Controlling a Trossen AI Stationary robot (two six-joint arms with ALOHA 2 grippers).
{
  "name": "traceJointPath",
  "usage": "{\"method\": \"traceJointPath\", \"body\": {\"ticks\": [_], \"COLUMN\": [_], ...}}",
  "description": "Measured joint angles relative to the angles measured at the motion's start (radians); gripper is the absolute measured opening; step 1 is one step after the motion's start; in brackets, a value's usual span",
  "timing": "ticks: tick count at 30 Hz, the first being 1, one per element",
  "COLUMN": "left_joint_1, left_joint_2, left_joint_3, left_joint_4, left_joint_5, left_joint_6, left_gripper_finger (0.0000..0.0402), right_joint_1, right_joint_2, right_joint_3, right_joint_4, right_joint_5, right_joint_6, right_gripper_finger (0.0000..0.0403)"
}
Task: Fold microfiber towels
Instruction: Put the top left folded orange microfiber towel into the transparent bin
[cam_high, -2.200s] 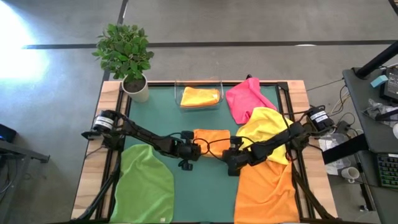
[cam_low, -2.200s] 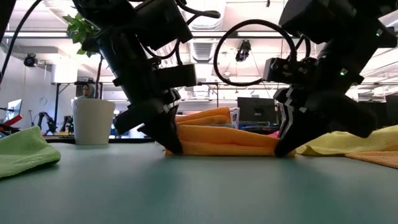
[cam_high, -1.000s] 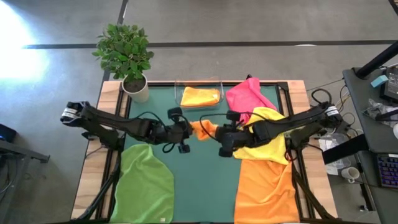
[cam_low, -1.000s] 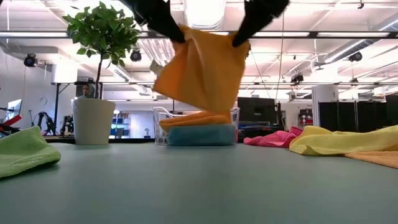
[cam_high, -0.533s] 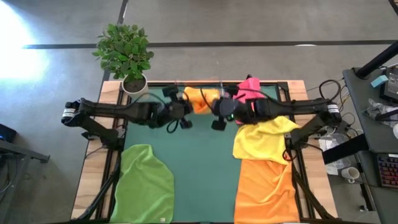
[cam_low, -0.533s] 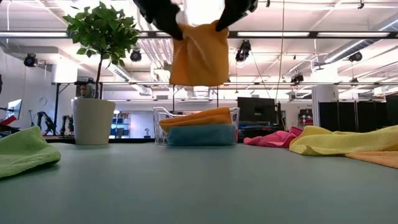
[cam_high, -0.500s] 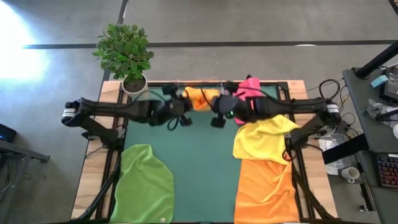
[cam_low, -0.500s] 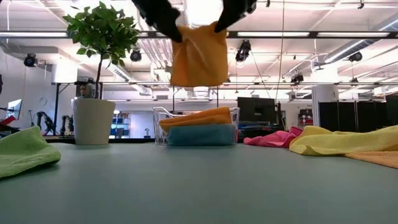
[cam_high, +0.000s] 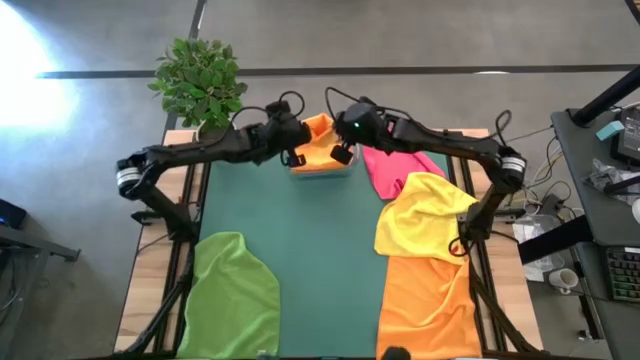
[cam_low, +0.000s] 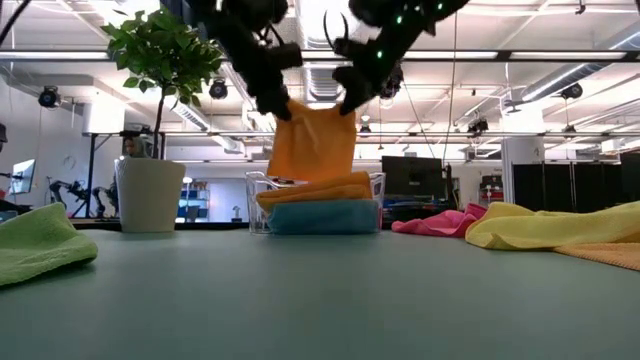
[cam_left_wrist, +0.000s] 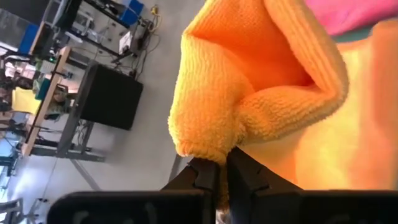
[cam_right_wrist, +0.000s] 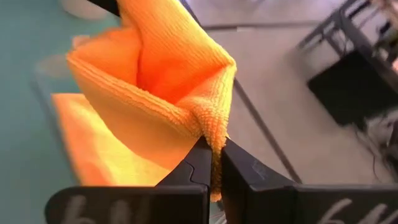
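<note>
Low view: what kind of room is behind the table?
Probably a robotics lab or workshop: long strip lights on an open ceiling, a monitor on a desk behind the tray, and dark equipment racks along the far wall.

Pale characters showed on the gripper fingers in both wrist views, but I could read no text, label, brand, number or sign on the towels, the tray or in the room behind the table.
</note>
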Motion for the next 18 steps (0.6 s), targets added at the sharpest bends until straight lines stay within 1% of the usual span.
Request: {"method": "traceJointPath", "body": {"ticks": [4, 8, 13, 18], "left_joint_1": [0.054, 0.093, 0.122, 0.135], "left_joint_2": [0.059, 0.119, 0.185, 0.244], "left_joint_3": [0.000, 0.000, 0.000, 0.013], "left_joint_4": [0.045, 0.103, 0.190, 0.213], "left_joint_5": [0.039, 0.043, 0.045, 0.045], "left_joint_6": [0.080, 0.158, 0.262, 0.336], "left_gripper_finger": [0.0001, 0.0001, 0.0001, 0.0001], "right_joint_1": [-0.042, -0.076, -0.114, -0.137], "right_joint_2": [0.047, 0.092, 0.135, 0.147], "right_joint_3": [0.001, 0.002, 0.002, 0.002], "right_joint_4": [0.002, 0.018, 0.054, 0.068], "right_joint_5": [-0.003, -0.025, -0.026, -0.026], "right_joint_6": [0.004, 0.004, -0.006, -0.037], "right_gripper_finger": [0.0008, 0.0008, 0.0008, 0.0008]}}
